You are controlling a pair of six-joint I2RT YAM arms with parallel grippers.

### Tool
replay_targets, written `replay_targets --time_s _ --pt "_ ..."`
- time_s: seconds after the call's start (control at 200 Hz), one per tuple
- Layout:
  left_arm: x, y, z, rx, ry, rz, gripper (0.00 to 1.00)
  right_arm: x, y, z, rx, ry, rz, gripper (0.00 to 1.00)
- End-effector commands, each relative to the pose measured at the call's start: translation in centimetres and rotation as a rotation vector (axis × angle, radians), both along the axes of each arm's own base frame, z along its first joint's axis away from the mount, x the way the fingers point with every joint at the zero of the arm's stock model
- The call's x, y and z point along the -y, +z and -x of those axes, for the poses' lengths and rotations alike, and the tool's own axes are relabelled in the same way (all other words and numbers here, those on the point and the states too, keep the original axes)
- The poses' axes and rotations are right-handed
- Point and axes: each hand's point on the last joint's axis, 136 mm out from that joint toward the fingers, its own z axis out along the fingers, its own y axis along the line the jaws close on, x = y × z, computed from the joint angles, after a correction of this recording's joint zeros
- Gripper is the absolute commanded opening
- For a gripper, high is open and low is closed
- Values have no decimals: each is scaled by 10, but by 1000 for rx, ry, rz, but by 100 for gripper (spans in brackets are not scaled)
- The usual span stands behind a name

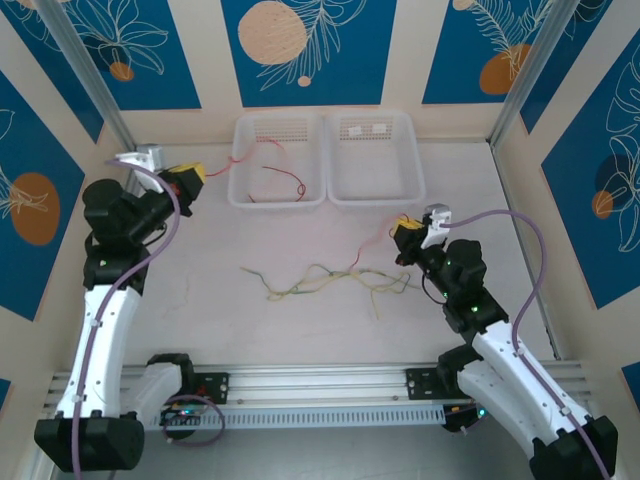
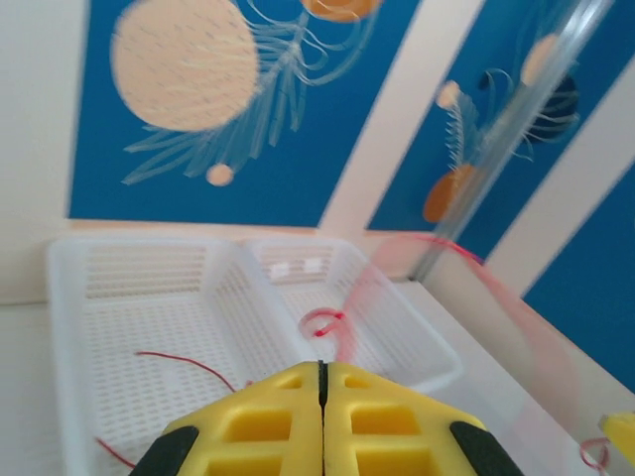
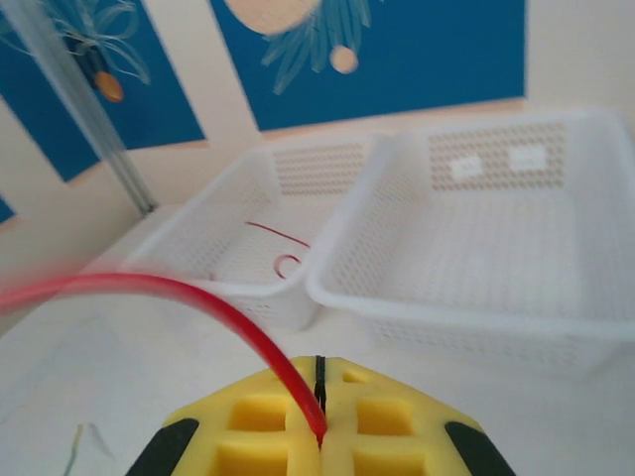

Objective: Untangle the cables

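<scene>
My left gripper is shut at the far left, beside the left basket. A thin red cable runs from its tips over that basket's rim. In the left wrist view the yellow jaws of the left gripper are pressed together, and a blurred red cable rises from them. My right gripper is shut on another red cable, which slopes down to the tangle of pale yellow-green cables on the table. The right wrist view shows that red cable pinched between the shut jaws of the right gripper.
Two white perforated baskets stand at the back. The left basket holds loose red cable; the right basket sits just beyond my right gripper. Purple arm cables loop beside both arms. An aluminium rail runs along the near edge.
</scene>
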Motion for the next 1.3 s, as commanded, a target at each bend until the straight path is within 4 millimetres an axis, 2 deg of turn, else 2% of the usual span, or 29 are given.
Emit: replay_targets --time_s 0.0,0.125,0.235,0.315,0.48,0.585,0.69,0.83,0.99,1.14,1.295 --pt "-20 7 1 16 59 31 0 16 -7 -3 -78 -76 -39 0" --pt "-35 9 4 25 100 21 0 24 -9 -3 -105 -97 -44 0" --pt "-28 13 5 19 43 36 0 15 -2 0 -88 -41 -60 0" --pt "-19 8 5 3 -11 30 0 3 6 3 -57 27 -70 0" --pt "29 -8 17 -20 -119 -86 0 -43 34 16 22 246 -84 0" --pt "58 -14 22 -46 -205 -95 0 -83 43 24 40 374 -16 0" --pt "65 -17 17 -46 -200 -77 0 -111 57 31 82 447 11 0" --pt "68 -22 4 -62 -200 -54 0 -131 72 34 75 538 -51 0" --pt "66 -26 -16 -84 -156 -52 0 -140 71 32 45 549 -55 0" --pt "54 -36 -38 -101 -54 -105 0 -130 65 24 -9 461 -75 0" --pt "42 -41 -69 -103 49 -151 0 -124 59 26 -24 442 -73 0"
